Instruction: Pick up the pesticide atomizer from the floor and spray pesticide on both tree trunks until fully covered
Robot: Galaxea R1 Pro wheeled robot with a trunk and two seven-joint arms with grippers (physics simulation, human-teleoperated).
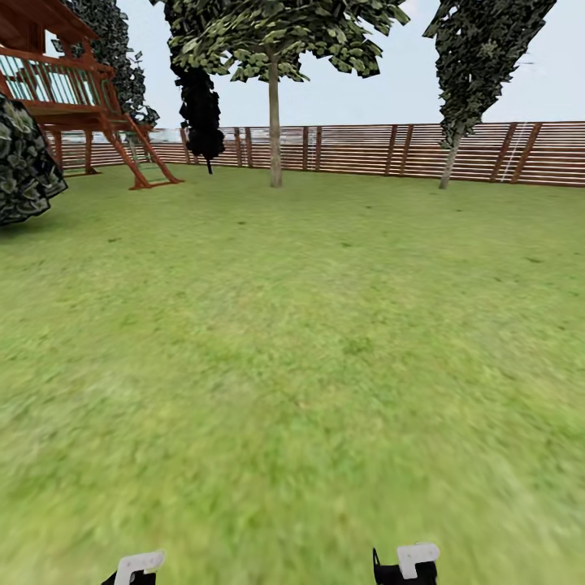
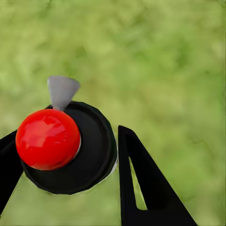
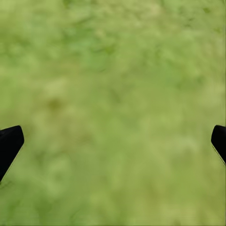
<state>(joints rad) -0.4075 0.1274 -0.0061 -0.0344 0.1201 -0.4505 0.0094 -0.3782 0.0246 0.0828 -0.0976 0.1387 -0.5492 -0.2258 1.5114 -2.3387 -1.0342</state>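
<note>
Atomizer [image 2: 61, 141] clamped between left gripper [image 2: 70, 174] fingers; right gripper [image 3: 113, 146] wide open, empty.
Step judged: carrying; two trees [image 1: 275, 122] [image 1: 451, 154] well ahead by fence [image 1: 366, 150]; next, drive close, aim nozzle at trunk.
</note>
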